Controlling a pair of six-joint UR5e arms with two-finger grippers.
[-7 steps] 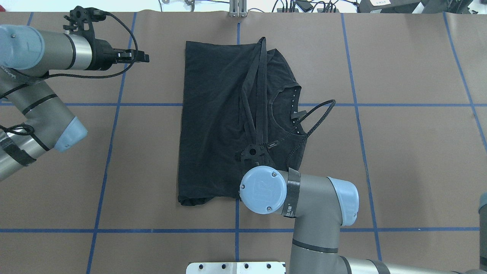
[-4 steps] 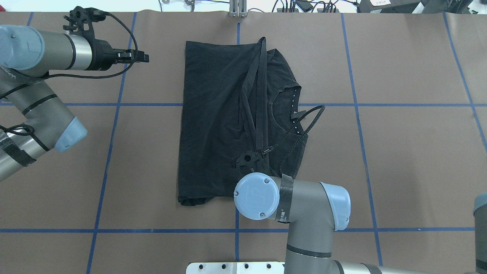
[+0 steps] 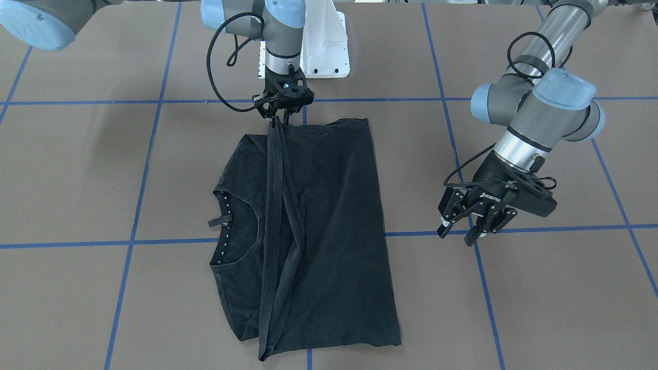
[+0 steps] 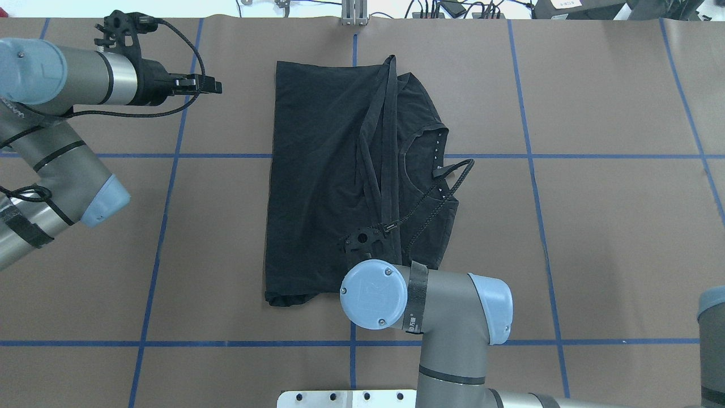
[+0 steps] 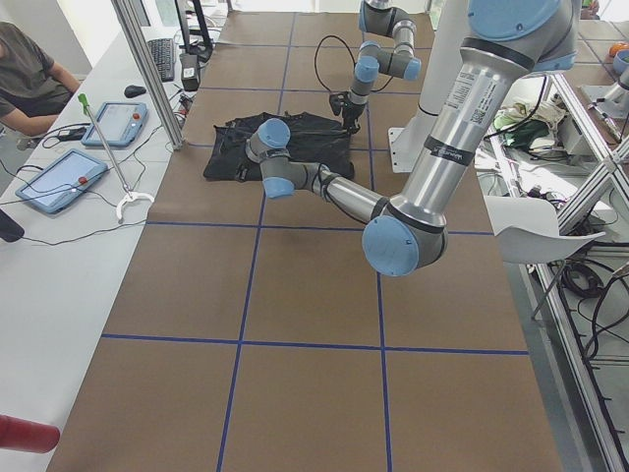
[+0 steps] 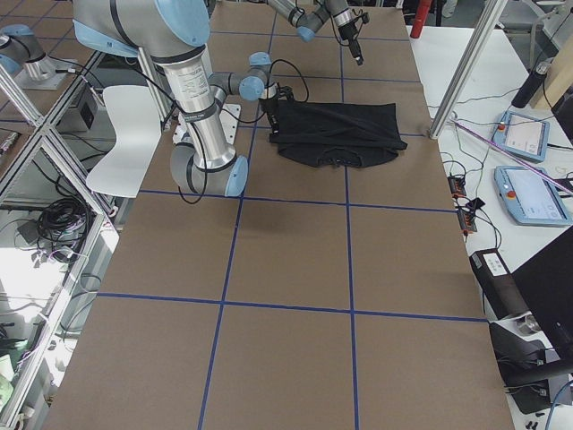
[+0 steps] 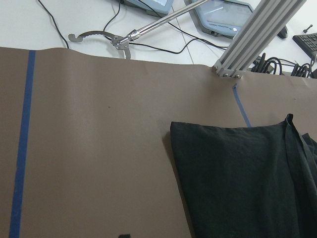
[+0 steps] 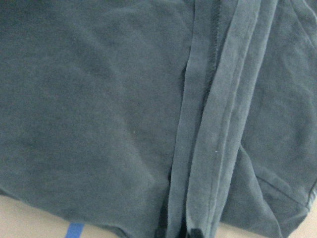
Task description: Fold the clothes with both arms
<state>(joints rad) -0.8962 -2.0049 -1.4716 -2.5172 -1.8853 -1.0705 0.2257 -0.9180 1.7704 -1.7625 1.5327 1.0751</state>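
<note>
While right fingers [image 3: 274, 114] are closing around a fold of the T-shirt [image 3: 334, 216] at its robot-side end, long axis running away, left fingers [image 3: 474, 232] hang open, empty, well off its left edge.

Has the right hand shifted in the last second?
Yes. Not yet holding the T-shirt, the right hand slid left in the overhead view; its wrist cap now overlaps the blue centre tape line.

right hand [image 3: 278, 119] | hidden under wrist [image 4: 374, 293] (overhead) | T-shirt [image 7: 237, 183] | cropped (wrist views)
</note>
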